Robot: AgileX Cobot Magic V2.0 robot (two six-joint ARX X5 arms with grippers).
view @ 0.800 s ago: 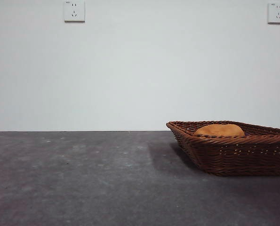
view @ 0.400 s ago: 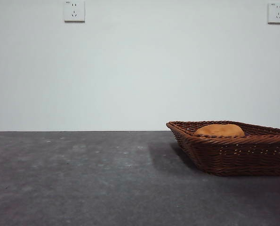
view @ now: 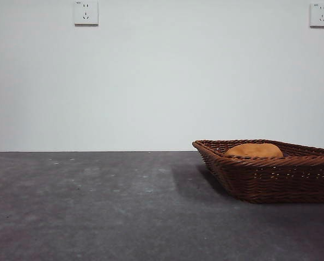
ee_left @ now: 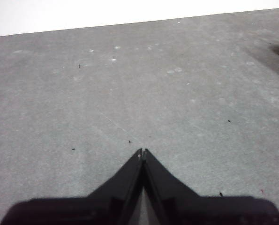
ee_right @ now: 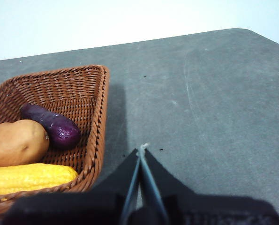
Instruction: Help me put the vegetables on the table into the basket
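Note:
The brown wicker basket [view: 270, 174] stands on the dark grey table [view: 96, 206] at the right; it also shows in the right wrist view [ee_right: 69, 89]. In it lie the tan-orange potato [ee_right: 15, 142], the bumpy yellow lump [ee_right: 29, 178] and the purple eggplant [ee_right: 52, 125]. Only the potato's top [view: 254, 150] shows above the rim in the front view. My right gripper [ee_right: 141, 151] is shut and empty, just beside the basket over bare table. My left gripper [ee_left: 142, 152] is shut and empty over bare table, away from the basket.
A white wall stands behind the table with two sockets, one at the upper left [view: 86, 12] and one at the upper right [view: 321, 14]. The table's rounded far corner [ee_right: 252, 33] shows in the right wrist view.

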